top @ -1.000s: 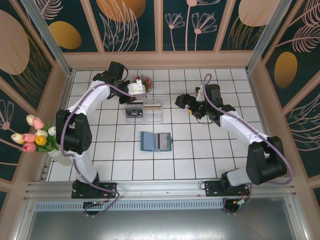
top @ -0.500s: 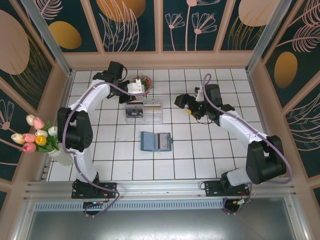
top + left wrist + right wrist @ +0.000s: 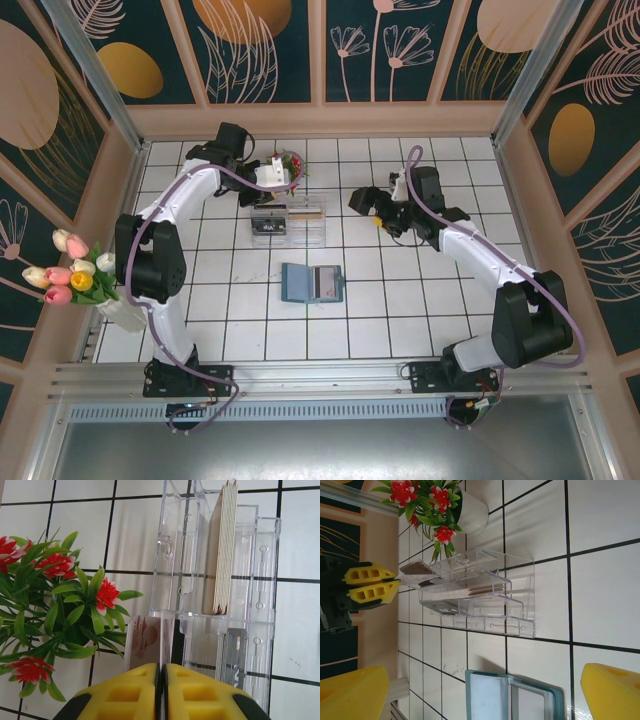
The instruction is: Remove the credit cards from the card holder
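Shifted slightly: left end effector [image 3: 161, 680] — pinching credit card [image 3: 144, 639] | right end effector [image 3: 368, 208] — apart

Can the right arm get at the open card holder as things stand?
Probably yes: the right tool is open and empty, and the card holder lies on bare tiles with nothing between them.
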`<action>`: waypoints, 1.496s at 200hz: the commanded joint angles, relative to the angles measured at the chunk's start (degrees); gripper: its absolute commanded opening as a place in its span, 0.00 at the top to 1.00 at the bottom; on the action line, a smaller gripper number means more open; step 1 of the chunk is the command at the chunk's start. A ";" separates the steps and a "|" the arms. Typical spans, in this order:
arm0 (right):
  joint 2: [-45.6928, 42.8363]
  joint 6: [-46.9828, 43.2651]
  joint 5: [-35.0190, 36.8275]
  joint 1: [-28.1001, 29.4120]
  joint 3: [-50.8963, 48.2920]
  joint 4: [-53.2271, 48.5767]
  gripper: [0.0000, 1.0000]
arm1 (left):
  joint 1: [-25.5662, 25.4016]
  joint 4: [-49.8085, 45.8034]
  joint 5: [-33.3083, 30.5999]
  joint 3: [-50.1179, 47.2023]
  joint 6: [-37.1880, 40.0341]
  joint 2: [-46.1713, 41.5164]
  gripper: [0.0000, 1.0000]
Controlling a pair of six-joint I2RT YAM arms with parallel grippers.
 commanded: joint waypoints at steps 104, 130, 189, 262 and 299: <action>0.31 0.56 -1.12 0.39 2.36 -0.06 0.01 | 0.82 -1.18 -1.44 3.02 1.37 0.27 0.71; -0.25 0.48 -0.53 0.57 1.73 0.11 0.01 | 0.89 -1.22 0.47 3.85 0.16 -0.96 0.66; -0.31 -0.70 9.05 7.00 3.55 -5.15 0.01 | 1.12 24.92 -3.32 -11.78 -25.65 -16.23 0.57; 4.20 3.75 28.42 26.30 9.55 -16.48 0.20 | 1.06 44.64 -19.18 -34.81 -63.58 -35.54 0.13; 9.35 8.17 30.60 34.23 10.86 -17.76 0.34 | 1.02 44.42 -28.53 -42.68 -75.29 -42.57 0.08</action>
